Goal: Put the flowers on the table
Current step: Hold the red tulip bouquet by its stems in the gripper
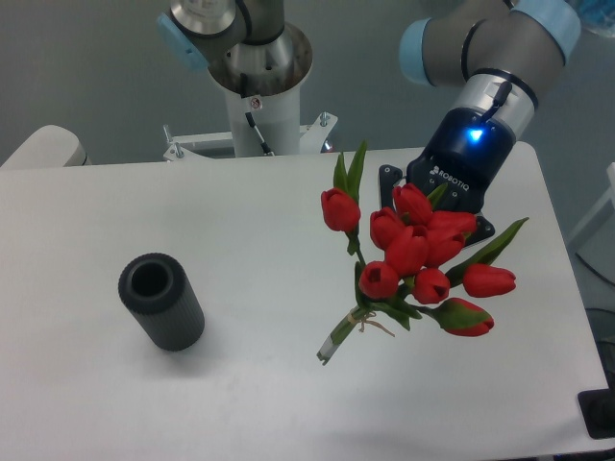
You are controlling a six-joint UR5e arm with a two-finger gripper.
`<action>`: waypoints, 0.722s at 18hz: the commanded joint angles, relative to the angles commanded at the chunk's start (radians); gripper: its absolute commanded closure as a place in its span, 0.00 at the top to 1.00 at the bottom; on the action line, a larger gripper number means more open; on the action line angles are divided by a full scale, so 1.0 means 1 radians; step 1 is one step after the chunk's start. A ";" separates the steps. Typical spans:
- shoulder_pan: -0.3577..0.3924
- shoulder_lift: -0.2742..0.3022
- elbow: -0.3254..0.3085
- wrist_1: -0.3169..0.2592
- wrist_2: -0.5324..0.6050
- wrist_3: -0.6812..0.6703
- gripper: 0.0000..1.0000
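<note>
The flowers point(415, 252), a bunch of red tulips with green leaves and pale string around the stems, hang tilted over the right half of the white table point(259, 221). The heads point up and right, and the cut stem end point(324, 357) points down-left, well above the tabletop. My gripper point(432, 213) comes in from the upper right behind the heads. One finger point(389, 184) shows on each side of the bunch and the fingertips are hidden by tulips. It appears shut on the bunch.
A dark grey ribbed cylinder vase point(161, 300) stands with nothing in it on the left part of the table. The robot's white base column point(261, 108) rises at the back edge. The right table edge runs close to the flowers.
</note>
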 joint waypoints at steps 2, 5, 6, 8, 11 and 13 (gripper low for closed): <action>-0.003 0.000 -0.006 -0.002 0.011 0.026 0.13; -0.002 0.005 -0.015 -0.002 0.015 0.028 0.14; -0.002 0.005 -0.015 -0.002 0.015 0.028 0.14; -0.003 0.005 -0.012 -0.002 0.017 0.028 0.14; -0.002 0.005 -0.011 -0.002 0.018 0.029 0.13; -0.002 0.011 -0.006 -0.002 0.041 0.034 0.13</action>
